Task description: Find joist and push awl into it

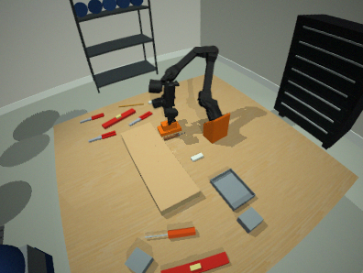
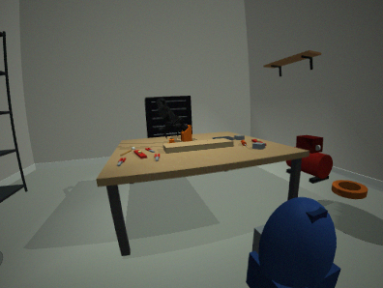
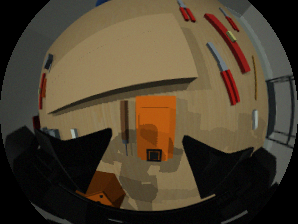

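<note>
The orange stud finder lies on the table beside one long edge of the floor panel. My gripper is open and empty, pointing down above the stud finder. In the wrist view the stud finder shows beyond and between the fingers. A brown-handled tool with a thin shaft, which looks like the awl, lies close beside the stud finder. The grey tray is empty, beyond the panel's other end. No hole can be made out in the panel.
An orange block stands at the arm's base. A small white block lies between panel and tray. Red-handled tools and a red level lie past the panel's far end. An orange-handled screwdriver and grey blocks are near the front.
</note>
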{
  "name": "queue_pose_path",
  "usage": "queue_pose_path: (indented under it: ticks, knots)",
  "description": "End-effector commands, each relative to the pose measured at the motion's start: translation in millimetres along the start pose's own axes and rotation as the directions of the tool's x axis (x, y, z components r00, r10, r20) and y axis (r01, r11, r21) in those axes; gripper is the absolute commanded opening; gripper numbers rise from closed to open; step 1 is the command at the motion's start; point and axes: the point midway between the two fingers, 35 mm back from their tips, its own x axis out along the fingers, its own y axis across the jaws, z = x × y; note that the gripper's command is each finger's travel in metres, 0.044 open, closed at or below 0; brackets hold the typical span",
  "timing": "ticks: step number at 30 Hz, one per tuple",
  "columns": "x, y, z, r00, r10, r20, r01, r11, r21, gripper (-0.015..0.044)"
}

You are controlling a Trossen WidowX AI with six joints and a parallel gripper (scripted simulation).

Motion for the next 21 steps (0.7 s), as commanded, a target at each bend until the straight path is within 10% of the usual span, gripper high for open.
queue_pose_path:
  ticks: [1,21]
  knots:
    - [-1.0,-1.2,-0.2,0.988,-0.121,0.098,0.135,0.980,-0.145,0.0440]
    - [15.7,-2.8,-1.6,0.988,-0.119,0.095,0.132,0.981,-0.145,0.0440]
